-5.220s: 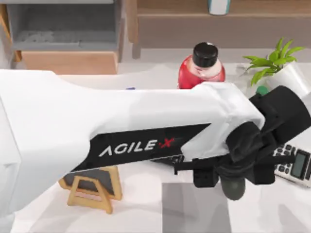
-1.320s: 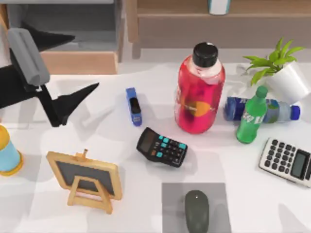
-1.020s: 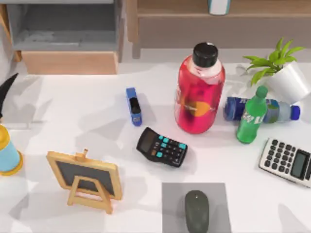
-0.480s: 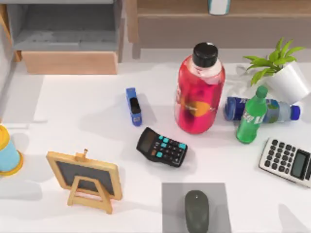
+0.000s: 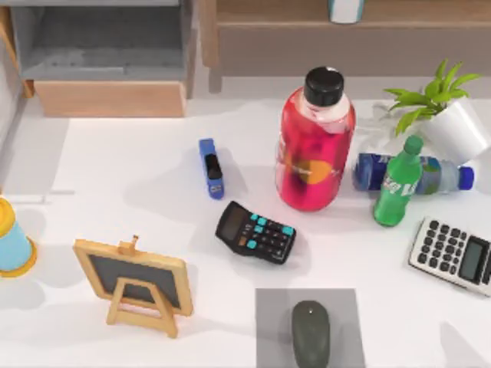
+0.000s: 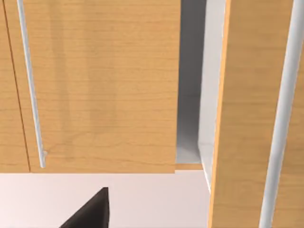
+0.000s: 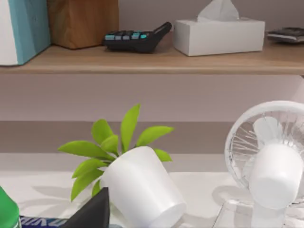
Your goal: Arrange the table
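Table (image 5: 115,176): white, smooth top, spans the whole top view below the light-wood shelf unit (image 5: 107,98) at the far edge. Shelf unit has a grey open bay (image 5: 100,42) at left and a wooden ledge (image 5: 345,34) at right.

Items on table, top view:
- Red bottle (image 5: 314,149), black cap, upright, approx. centre.
- Blue stapler (image 5: 211,167), left of red bottle, apart from it.
- Black calculator (image 5: 255,232), teal keys, lying angled, near side of stapler and bottle.
- Grey mat (image 5: 268,326) at near edge, w/ dark mouse (image 5: 310,333) resting on it.
- Small framed chalkboard (image 5: 136,285) on wooden easel, near-left.
- Blue/yellow cup-like item (image 5: 11,238) at left edge, partly cut off.
- Green bottle (image 5: 397,184) upright, right of red bottle; blue bottle (image 5: 430,175) lying on its side just behind it.
- White pot w/ green plant (image 5: 445,115), tilted, far right.
- Grey calculator (image 5: 453,254) at right edge, angled.

Left wrist view: wooden cabinet panels (image 6: 99,85) w/ a metal handle (image 6: 31,85); one dark fingertip of left gripper (image 6: 90,211) at frame edge. Jaw state: cannot tell.

Right wrist view: tilted plant pot (image 7: 142,190), white desk fan (image 7: 270,156), and on the shelf above a tissue box (image 7: 218,35) beside a black calculator (image 7: 135,40). One dark fingertip of right gripper (image 7: 92,211) visible. Jaw state: cannot tell.
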Available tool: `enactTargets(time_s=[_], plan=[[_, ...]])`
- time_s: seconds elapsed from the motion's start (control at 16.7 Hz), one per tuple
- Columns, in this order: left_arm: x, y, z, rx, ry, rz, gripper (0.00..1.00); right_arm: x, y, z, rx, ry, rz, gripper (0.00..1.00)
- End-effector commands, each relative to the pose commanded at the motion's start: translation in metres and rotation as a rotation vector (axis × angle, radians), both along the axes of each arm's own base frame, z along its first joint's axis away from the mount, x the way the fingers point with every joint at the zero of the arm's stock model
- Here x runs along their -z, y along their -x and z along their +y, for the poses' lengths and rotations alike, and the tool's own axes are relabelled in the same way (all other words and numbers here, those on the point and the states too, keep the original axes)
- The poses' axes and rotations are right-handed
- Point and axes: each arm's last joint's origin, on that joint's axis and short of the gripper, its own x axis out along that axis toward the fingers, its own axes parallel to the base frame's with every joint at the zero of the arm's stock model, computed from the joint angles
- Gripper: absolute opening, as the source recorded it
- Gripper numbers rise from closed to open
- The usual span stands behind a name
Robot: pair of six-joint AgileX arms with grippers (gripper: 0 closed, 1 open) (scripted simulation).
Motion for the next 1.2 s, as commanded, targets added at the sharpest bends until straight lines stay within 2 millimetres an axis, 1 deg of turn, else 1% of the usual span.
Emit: enactTargets(time_s=[0.18, 0.48, 0.72, 1.2], plan=[[0.0, -0.001, -0.001, 0.004, 0.001, 0.001, 1.0, 0.0, 0.0, 0.0, 0.0, 0.0, 0.0, 1.0], [0.0, -0.024, 0.0, 0.0, 0.0, 0.0, 1.0, 0.0, 0.0, 0.0, 0.0, 0.0, 0.0, 1.0], [0.0, -0.025, -0.001, 0.0, 0.0, 0.0, 1.0, 0.0, 0.0, 0.0, 0.0, 0.0, 0.0, 1.0], [0.0, -0.025, -0.001, 0.0, 0.0, 0.0, 0.4, 0.0, 0.0, 0.0, 0.0, 0.0, 0.0, 1.0]])
